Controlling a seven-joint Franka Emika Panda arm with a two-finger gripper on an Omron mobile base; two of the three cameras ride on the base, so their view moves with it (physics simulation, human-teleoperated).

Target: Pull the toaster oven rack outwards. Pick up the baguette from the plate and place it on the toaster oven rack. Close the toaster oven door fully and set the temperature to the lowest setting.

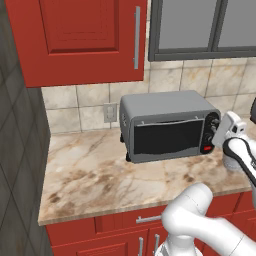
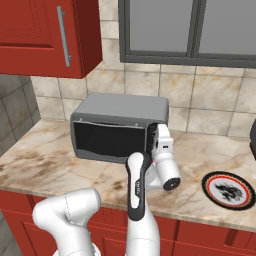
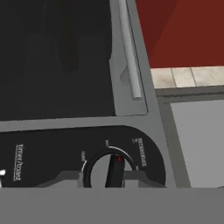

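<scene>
The grey toaster oven point(image 1: 165, 104) point(image 2: 120, 107) stands on the marble counter with its dark glass toaster oven door point(image 1: 167, 137) point(image 2: 107, 141) point(image 3: 57, 57) up against the front. My gripper point(image 1: 216, 133) point(image 2: 154, 141) point(image 3: 109, 180) is pressed to the black control strip on the oven's right side. In the hand view its tips flank the round temperature knob point(image 3: 109, 168), with a gap between the left tip and the knob's grip. The plate point(image 2: 229, 190) lies bare on the counter to the right. The rack and the baguette are hidden from me.
The door's grey bar handle point(image 3: 130, 52) runs along its top edge. A red wall cabinet point(image 1: 85, 35) hangs above left and a window point(image 1: 200, 25) above the oven. A wall outlet point(image 1: 110, 112) sits behind. Bare counter point(image 1: 95, 170) stretches left of the oven.
</scene>
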